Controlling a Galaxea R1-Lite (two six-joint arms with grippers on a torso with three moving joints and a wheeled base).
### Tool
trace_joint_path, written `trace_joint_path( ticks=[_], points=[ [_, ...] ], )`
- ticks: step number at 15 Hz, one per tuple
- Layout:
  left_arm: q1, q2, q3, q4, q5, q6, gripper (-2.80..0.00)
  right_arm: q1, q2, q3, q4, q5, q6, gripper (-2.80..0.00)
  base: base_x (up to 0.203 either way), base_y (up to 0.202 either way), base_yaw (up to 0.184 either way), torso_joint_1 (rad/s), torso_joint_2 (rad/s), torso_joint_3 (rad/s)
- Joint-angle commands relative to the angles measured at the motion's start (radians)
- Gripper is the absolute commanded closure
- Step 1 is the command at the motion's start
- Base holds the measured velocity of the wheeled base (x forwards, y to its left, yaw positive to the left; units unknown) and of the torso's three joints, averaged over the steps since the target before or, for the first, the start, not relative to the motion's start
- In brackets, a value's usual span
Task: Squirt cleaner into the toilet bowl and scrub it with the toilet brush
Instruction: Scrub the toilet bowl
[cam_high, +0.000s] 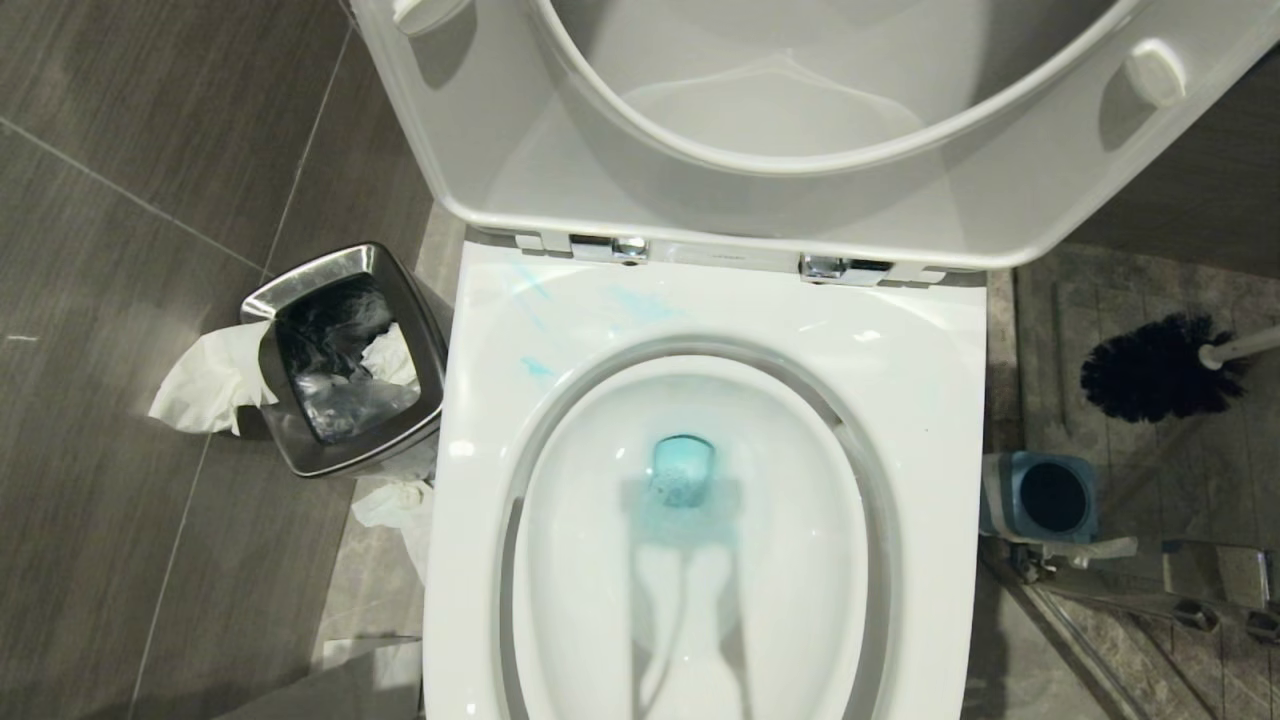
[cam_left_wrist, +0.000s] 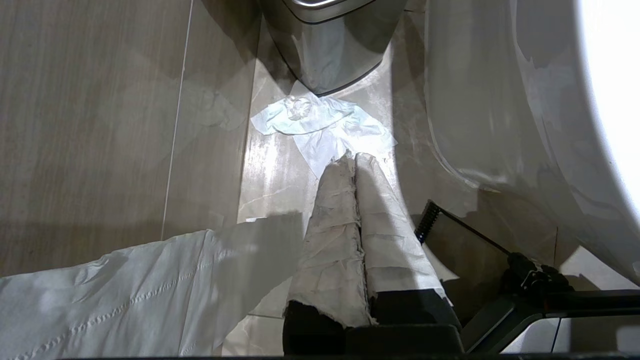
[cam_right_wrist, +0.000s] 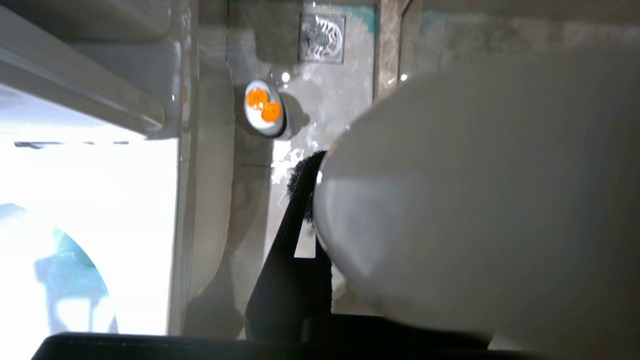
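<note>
Glossy white ceramic toilet bowl (cam_high: 930, 400): turquoise-blue cleaner (cam_high: 682, 470) already in; right gripper (cam_right_wrist: 320, 220) clasps white-handled, black-bristled toilet brush (cam_high: 1160, 367) beside bowl, scrubbing pending; left gripper (cam_left_wrist: 356, 165) closed, empty.

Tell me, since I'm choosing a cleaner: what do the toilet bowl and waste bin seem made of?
The toilet bowl looks like glazed white ceramic: glossy, with sharp highlights. The waste bin appears to be brushed or polished steel, judging by its grey mirror-like rim; its liner looks like dark plastic.
</note>
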Motion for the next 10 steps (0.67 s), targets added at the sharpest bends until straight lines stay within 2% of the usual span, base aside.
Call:
trace_joint_path(
  ticks=[1, 4, 10],
  points=[
    [-0.002, 0.002, 0.003, 0.0, 0.004, -0.005, 0.0, 0.0, 0.009, -0.037, 0.007, -0.002, 0.0, 0.0, 0.0, 0.0, 0.0, 0.0, 0.0, 0.0],
    [0.0, 0.002, 0.003, -0.001, 0.004, -0.008, 0.0, 0.0, 0.012, -0.102, 0.091, 0.004, 0.001, 0.0, 0.0, 0.0, 0.0, 0.001, 0.0, 0.056],
    [0.0, 0.002, 0.003, -0.001, 0.004, -0.008, 0.0, 0.0, 0.003, -0.101, 0.096, 0.006, 0.002, 0.0, 0.0, 0.0, 0.0, 0.002, 0.0, 0.185]
  ],
)
